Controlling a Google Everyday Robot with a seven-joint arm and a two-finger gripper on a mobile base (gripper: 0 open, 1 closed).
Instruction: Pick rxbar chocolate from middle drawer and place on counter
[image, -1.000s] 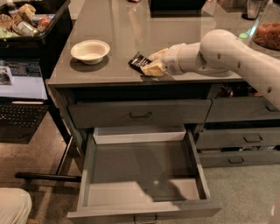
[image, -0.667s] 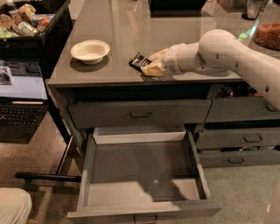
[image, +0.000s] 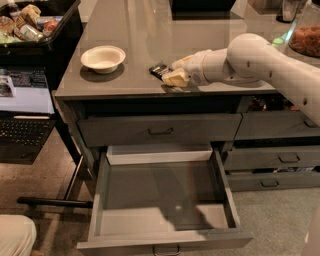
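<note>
Camera view: rxbar chocolate lying flat on the counter, close to its front edge.
I read the bar's long axis as slanted: the far end points left and back toward the white bowl, and the near end meets my gripper. The gripper has released it. Below, the middle drawer stands pulled out.

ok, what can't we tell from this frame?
- Camera view: chocolate bar, right end hidden behind the gripper at the front of the counter.
- Camera view: bar's print too small to read.
- Camera view: open drawer, handle cut off by bottom edge.
</note>
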